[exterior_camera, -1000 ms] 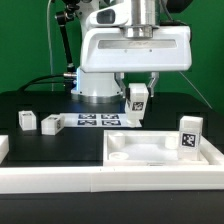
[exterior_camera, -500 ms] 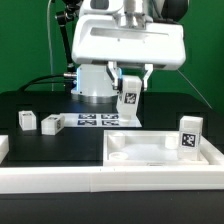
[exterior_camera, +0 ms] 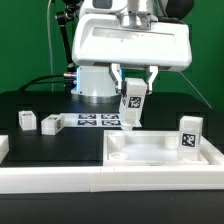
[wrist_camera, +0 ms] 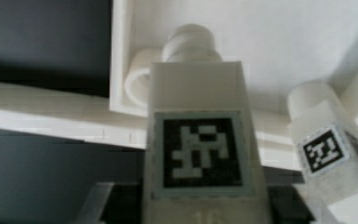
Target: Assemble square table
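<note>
My gripper (exterior_camera: 134, 87) is shut on a white block leg (exterior_camera: 132, 104) with a black-and-white tag. It holds the leg tilted in the air, above the far left corner of the square tabletop slab (exterior_camera: 160, 152). In the wrist view the held leg (wrist_camera: 199, 130) fills the middle between my dark fingers (wrist_camera: 117, 200), its peg end pointing at the slab (wrist_camera: 282, 40). A second tagged leg (exterior_camera: 190, 133) stands at the slab's right side and also shows in the wrist view (wrist_camera: 332, 138). Two more legs (exterior_camera: 25, 121) (exterior_camera: 52, 124) lie on the black table at the exterior view's left.
The marker board (exterior_camera: 98, 119) lies flat behind the slab, just under the held leg. A long white border rail (exterior_camera: 90, 180) runs along the front. The robot's white base (exterior_camera: 95, 85) stands at the back.
The gripper with the leg shifted slightly to the exterior view's left. The leg now hangs tilted and a little higher, over the slab's far left corner.
</note>
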`<action>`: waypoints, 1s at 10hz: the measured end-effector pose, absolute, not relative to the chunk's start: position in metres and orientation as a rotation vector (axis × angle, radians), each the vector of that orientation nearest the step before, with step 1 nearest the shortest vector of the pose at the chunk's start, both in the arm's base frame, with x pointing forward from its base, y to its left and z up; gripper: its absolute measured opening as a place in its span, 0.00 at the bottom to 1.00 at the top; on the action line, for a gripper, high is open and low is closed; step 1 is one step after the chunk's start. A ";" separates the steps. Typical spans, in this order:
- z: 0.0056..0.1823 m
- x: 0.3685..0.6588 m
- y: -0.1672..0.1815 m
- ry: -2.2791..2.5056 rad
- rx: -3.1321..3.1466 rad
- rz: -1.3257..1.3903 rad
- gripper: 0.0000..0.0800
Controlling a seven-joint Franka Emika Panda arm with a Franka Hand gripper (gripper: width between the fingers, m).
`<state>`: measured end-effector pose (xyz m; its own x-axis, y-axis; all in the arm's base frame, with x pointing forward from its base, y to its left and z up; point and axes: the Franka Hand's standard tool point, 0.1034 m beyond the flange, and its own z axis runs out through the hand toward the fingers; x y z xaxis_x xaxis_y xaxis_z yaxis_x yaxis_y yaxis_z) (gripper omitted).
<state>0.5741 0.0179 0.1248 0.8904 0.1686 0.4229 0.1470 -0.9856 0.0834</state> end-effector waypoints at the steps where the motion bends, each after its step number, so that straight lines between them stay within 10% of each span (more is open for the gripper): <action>1: 0.122 0.571 0.018 0.253 3.008 0.671 0.36; 10: 0.123 0.601 0.001 0.213 3.069 0.538 0.36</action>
